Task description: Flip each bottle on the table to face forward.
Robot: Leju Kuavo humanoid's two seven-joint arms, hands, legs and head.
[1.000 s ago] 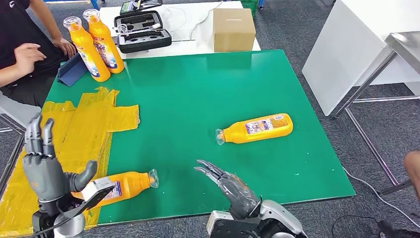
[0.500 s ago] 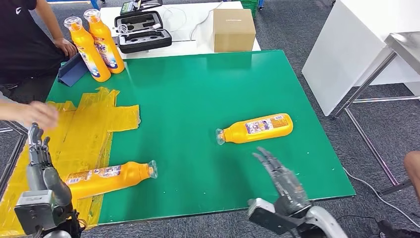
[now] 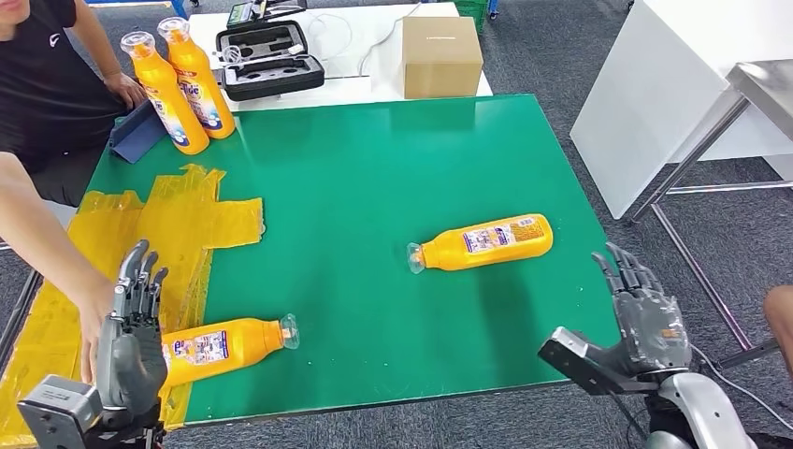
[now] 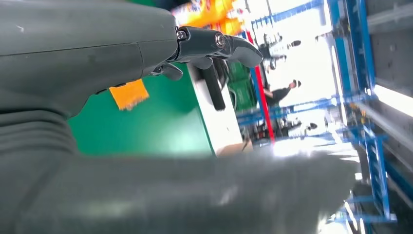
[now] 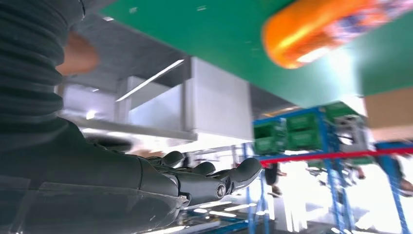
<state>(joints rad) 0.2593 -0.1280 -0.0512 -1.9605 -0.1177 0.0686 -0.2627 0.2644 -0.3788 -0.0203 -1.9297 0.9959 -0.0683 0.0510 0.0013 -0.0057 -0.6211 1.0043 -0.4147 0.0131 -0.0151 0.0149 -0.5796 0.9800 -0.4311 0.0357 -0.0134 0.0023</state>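
1. 4 orange bottles on the green counter [image 3: 374, 159]. 2 standing bottles [image 3: 178, 89] are upright at the far left corner, touching each other.
2. One lying bottle [image 3: 482, 241] is on its side toward the right edge, cap pointing left.
3. The near bottle [image 3: 220, 346] lies by the near left corner, cap pointing right, its base on the yellow tape patch [image 3: 159, 243].
4. Left hand [image 3: 131, 341] is up just beside that bottle's base, fingers apart, holding nothing. A person's hand [image 3: 92, 323] sits right behind it.
5. Right hand [image 3: 645, 323] is off the near right corner, fingers spread, empty.
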